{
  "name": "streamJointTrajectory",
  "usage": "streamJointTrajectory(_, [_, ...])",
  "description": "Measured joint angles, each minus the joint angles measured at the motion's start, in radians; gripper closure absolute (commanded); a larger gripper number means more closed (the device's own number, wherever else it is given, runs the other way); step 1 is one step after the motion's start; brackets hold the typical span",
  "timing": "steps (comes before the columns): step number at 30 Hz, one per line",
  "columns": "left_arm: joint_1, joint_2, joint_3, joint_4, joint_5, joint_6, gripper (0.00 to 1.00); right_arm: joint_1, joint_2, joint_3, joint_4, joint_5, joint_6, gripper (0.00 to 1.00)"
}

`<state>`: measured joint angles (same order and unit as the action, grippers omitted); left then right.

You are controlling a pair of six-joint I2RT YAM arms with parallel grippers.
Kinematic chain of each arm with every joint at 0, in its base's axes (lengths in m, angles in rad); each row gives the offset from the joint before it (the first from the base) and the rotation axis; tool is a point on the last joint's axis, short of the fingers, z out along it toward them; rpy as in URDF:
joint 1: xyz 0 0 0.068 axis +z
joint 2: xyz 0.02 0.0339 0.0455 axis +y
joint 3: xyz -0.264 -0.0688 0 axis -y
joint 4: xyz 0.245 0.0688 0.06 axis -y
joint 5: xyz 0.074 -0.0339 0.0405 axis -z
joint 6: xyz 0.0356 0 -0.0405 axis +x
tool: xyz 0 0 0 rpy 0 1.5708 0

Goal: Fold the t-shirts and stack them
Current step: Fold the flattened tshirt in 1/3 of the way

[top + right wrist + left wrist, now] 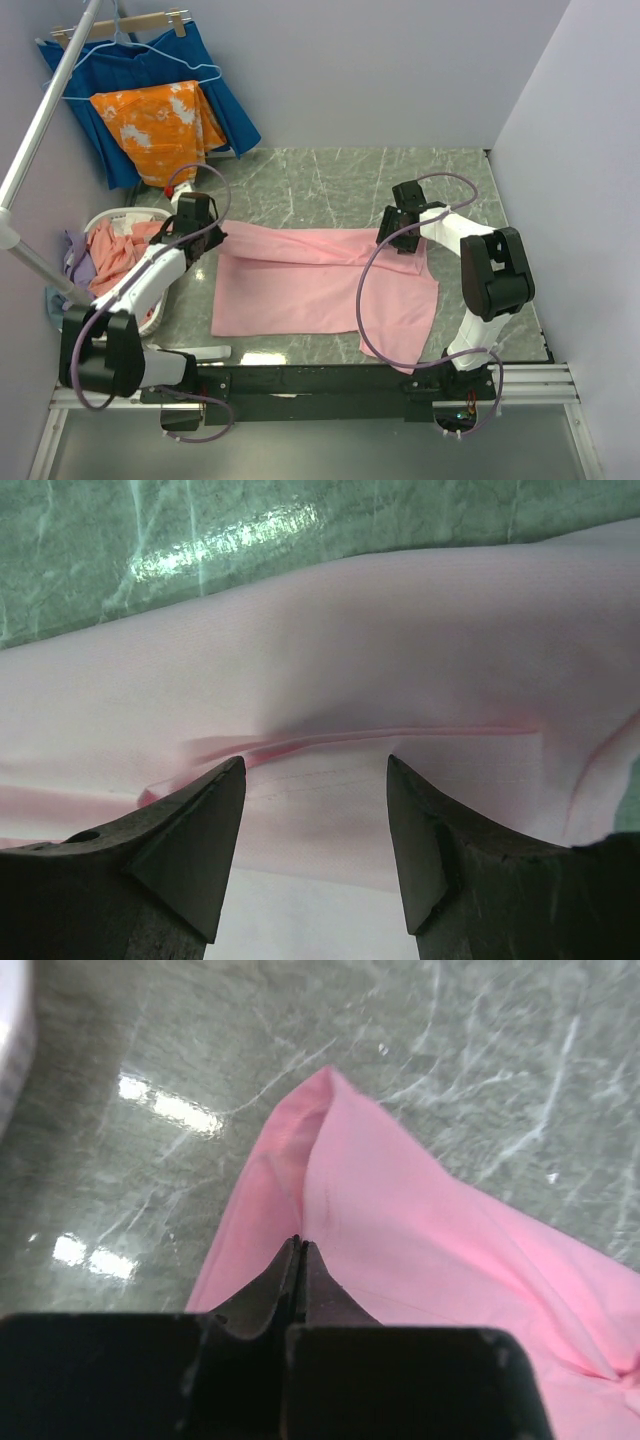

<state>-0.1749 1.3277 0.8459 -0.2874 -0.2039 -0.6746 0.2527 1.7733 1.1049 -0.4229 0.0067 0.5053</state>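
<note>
Pink t-shirt [310,285]: lies spread on the tabletop [330,175] between my two arms, with its far edge partly turned over on itself.
Left gripper [298,1242]: jaws together. I judge them nipped on a raised ridge of cloth near the shirt's far left corner.
Right gripper [315,760]: jaws apart, low over the shirt's far right edge with a hem seam between them, holding nothing.
Basket [150,318]: stands at the left, holding a crumpled salmon shirt [115,255] and a lilac shirt [75,248].
Handling: I judge the cloth light, limp and sturdy. It will sag, wrinkle and slide easily on the polished stone.
Grasp: I would take it at the corners and hem, biting deep across the doubled seam.
</note>
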Motion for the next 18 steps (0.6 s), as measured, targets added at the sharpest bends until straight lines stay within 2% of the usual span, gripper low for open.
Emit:
streamJointTrajectory(7, [-0.002,-0.153,-0.082,-0.009,-0.035,-0.025,0.99,0.0,0.0,-0.009,0.005,0.005,-0.001,0.35])
streamJointTrajectory(15, [-0.003,-0.089,-0.166,-0.086,-0.091,-0.127,0.99,0.0,0.0,-0.011,0.007,0.017,-0.002,0.35])
streamJointTrajectory(18, [-0.004,-0.061,-0.177,-0.133,-0.14,-0.164,0.81,0.0,-0.002,-0.011,0.005,0.035,-0.007,0.35])
